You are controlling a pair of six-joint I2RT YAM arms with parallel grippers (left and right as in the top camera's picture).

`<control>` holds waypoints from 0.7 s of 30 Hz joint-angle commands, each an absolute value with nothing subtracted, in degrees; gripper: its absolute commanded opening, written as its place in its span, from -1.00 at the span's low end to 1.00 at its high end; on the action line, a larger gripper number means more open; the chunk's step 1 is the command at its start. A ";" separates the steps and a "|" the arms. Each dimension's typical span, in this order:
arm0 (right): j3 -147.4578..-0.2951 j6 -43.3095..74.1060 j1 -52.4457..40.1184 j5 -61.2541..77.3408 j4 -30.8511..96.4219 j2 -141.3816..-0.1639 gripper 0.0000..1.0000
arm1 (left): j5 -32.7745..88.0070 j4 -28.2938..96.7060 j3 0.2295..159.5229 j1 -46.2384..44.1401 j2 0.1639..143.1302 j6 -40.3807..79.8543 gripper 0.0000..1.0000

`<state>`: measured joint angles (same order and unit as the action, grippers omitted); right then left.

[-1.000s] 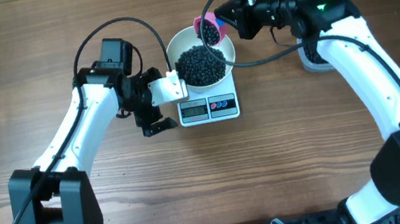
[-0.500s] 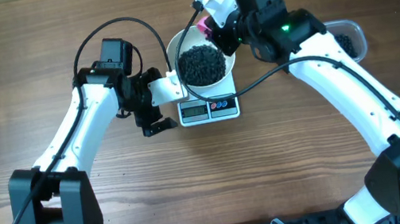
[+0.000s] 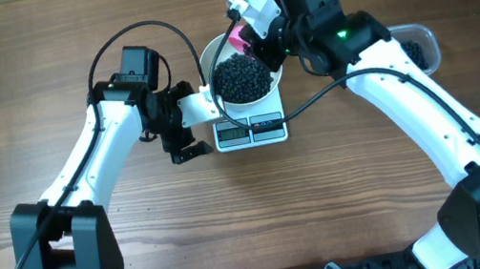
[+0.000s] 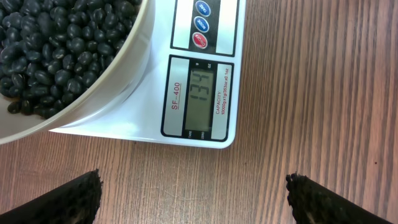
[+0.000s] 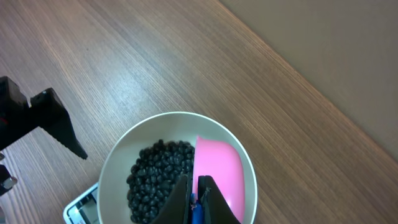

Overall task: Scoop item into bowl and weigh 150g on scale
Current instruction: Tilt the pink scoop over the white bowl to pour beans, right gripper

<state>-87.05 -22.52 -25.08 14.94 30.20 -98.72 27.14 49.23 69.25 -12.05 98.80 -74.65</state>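
Scoop (image 5: 217, 171) (pink) pinched in right gripper (image 5: 196, 198), left gripper (image 4: 196, 199) spread wide

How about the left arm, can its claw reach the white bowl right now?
Probably yes: the open left claw sits close beside the bowl on the scale, with nothing between them.

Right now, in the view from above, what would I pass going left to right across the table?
First the left gripper, open → white bowl of black beans → clear tub.
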 commanded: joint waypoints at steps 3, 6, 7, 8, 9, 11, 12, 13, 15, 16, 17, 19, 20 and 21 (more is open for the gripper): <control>-88.05 -23.05 -25.17 16.51 30.59 -98.13 -0.92 | 28.47 49.23 68.84 -12.10 98.39 -74.13 1.00; -88.03 -23.86 -25.17 17.91 30.79 -98.13 -0.91 | 28.47 49.23 68.84 -12.10 98.39 -74.13 1.00; -88.01 -24.08 -25.17 17.89 30.92 -98.13 -0.91 | 28.47 49.23 68.84 -12.10 98.39 -74.13 1.00; -88.01 -24.05 -25.17 17.76 30.92 -98.13 -0.91 | 28.47 49.23 68.84 -12.10 98.39 -74.13 1.00; -88.01 -23.24 -25.17 16.64 30.72 -98.13 -0.91 | 28.47 49.25 68.84 -12.10 98.39 -74.13 1.00; -88.01 -23.53 -25.17 17.23 30.83 -98.13 -0.91 | 28.47 49.23 68.84 -12.10 98.39 -74.13 1.00; -88.01 -25.69 -25.17 18.87 31.35 -98.13 -0.91 | 28.47 49.23 68.84 -12.10 98.39 -74.13 1.00; -88.01 -26.57 -25.17 19.22 31.59 -98.13 -0.91 | 28.47 49.23 68.84 -12.10 98.39 -74.13 1.00; -88.01 -21.17 -25.17 15.03 31.03 -98.13 -0.91 | 28.47 49.23 68.84 -12.10 98.39 -74.13 1.00; -88.01 -21.45 -25.17 14.96 31.20 -98.13 -0.92 | 28.47 49.23 68.84 -12.10 98.39 -74.13 1.00; -88.01 -24.10 -25.17 16.36 31.83 -98.13 -0.91 | 28.47 49.23 68.84 -12.10 98.39 -74.13 1.00; -88.01 -25.17 -25.17 17.37 32.16 -98.13 -0.91 | 28.47 49.25 68.84 -12.10 98.39 -74.13 1.00; -88.01 -21.34 -25.17 15.51 31.57 -98.13 -0.91 | 28.47 49.23 68.84 -12.10 98.39 -74.13 1.00; -88.01 -21.71 -25.17 15.90 31.70 -98.13 -0.91 | 28.47 49.23 68.84 -12.10 98.39 -74.13 1.00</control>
